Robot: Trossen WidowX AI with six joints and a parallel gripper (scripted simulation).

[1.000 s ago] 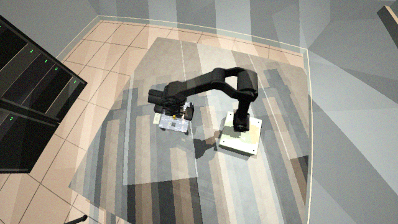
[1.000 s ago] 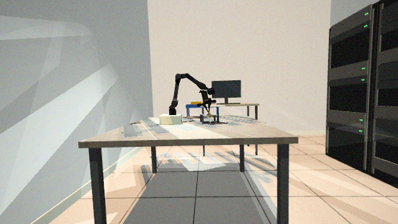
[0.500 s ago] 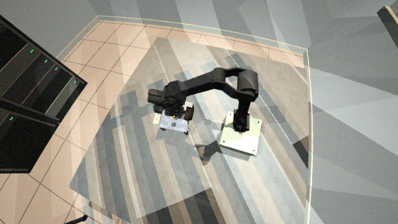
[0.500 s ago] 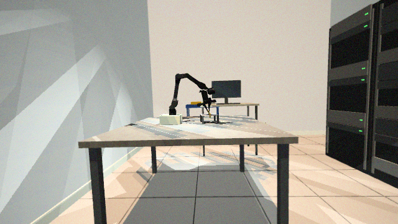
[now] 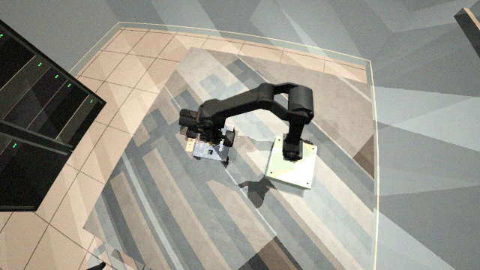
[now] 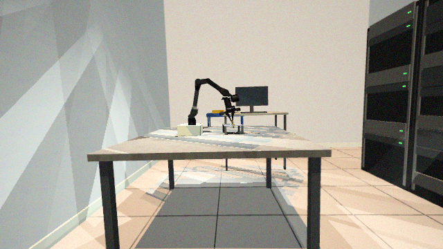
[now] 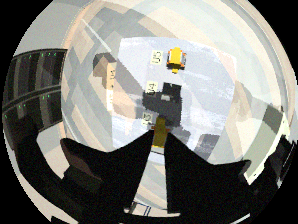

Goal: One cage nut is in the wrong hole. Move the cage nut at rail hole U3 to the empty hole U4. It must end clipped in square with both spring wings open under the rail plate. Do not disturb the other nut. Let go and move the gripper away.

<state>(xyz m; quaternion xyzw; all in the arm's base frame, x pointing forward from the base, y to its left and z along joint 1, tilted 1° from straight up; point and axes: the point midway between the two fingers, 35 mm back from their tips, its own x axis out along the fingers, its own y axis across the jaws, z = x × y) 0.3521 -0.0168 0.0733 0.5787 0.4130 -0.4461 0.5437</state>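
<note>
I have the gripper's fingers clamped on the yellow cage nut (image 7: pixel 160 131) at the near end, by the U3 label, likely to draw it out; U4 (image 7: pixel 171 90) sits beyond, the other nut (image 7: pixel 176 59) farther still.

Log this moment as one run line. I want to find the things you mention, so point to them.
pincer (image 7: pixel 158 135): shut on cage nut (image 7: pixel 160 127) near U3 label | U4 hole (image 7: pixel 172 90): unfilled | other nut (image 7: pixel 176 59): beside U5 label
</note>
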